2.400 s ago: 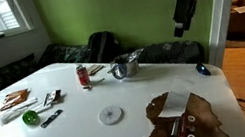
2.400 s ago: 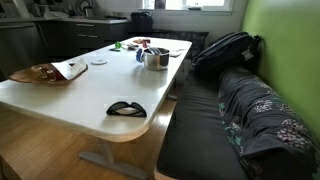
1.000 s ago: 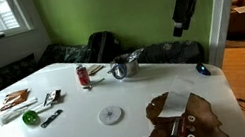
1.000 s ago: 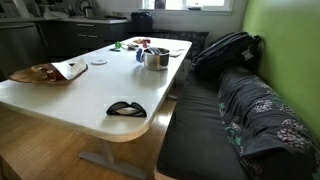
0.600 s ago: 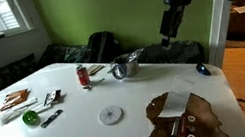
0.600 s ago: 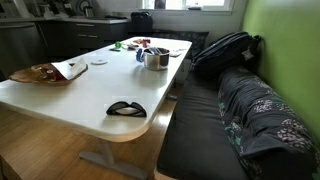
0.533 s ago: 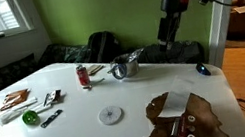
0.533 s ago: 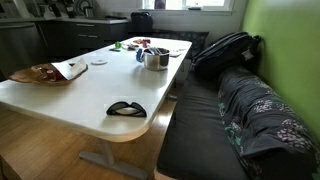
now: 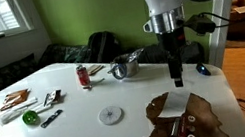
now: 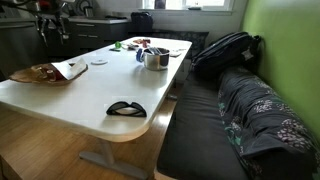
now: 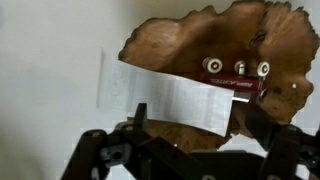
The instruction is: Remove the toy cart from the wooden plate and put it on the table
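Observation:
The wooden plate [image 9: 200,118] lies at the near corner of the white table [image 9: 79,112]; it also shows in an exterior view [image 10: 35,74] and in the wrist view [image 11: 190,45]. The toy cart [image 11: 237,76], dark with a red side and white wheels, lies on the plate; it is a small shape in an exterior view [image 9: 180,127]. A pale flat rectangular piece [image 11: 170,95] lies partly on the plate, next to the cart. My gripper [image 9: 175,73] hangs above the plate's far edge. In the wrist view [image 11: 197,125] its fingers are open and empty.
A white round disc [image 9: 110,114], a red-and-white can [image 9: 83,76], a metal pot [image 9: 126,66], a green object [image 9: 31,117] and small tools lie on the table. A black item [image 10: 125,108] lies near the table's end. A bench with a backpack [image 10: 225,50] runs alongside.
My arm has swung down from high above the table to just above the wooden plate. The cart, plate and other objects have not moved.

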### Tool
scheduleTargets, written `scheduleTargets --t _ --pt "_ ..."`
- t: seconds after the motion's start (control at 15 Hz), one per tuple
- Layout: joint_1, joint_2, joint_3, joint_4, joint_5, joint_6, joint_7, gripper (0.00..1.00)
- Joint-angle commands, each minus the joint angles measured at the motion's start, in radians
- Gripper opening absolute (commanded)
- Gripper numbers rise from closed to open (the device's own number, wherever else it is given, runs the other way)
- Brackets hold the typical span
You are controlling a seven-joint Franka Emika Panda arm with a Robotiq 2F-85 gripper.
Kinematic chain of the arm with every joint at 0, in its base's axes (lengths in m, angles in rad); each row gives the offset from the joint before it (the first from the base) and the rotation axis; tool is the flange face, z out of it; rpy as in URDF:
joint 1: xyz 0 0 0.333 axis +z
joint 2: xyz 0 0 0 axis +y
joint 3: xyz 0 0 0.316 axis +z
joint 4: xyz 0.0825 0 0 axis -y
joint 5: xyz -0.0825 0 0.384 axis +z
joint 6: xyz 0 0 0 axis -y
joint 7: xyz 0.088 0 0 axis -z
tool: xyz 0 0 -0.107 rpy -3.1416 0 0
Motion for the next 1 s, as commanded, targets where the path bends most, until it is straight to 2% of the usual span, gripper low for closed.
scheduleTargets --t 0.0,0.2,0.27,0.53,0.6,0.93 --pt "0.032 0.043 0.026 0.013 0.055 -0.049 -0.155 1.0" --pt "0.042 0.084 0.049 0.034 0.094 -0.082 -0.298 1.0" --pt "0.044 0.05 0.038 0.004 0.066 -0.041 -0.213 1.0" --pt "0.046 0.076 0.047 0.023 0.078 -0.059 -0.274 1.0" --pt "0.045 0.108 0.066 0.047 0.102 -0.065 -0.399 1.0" --pt "0.076 0.246 0.119 0.147 0.053 -0.052 -0.567 1.0"
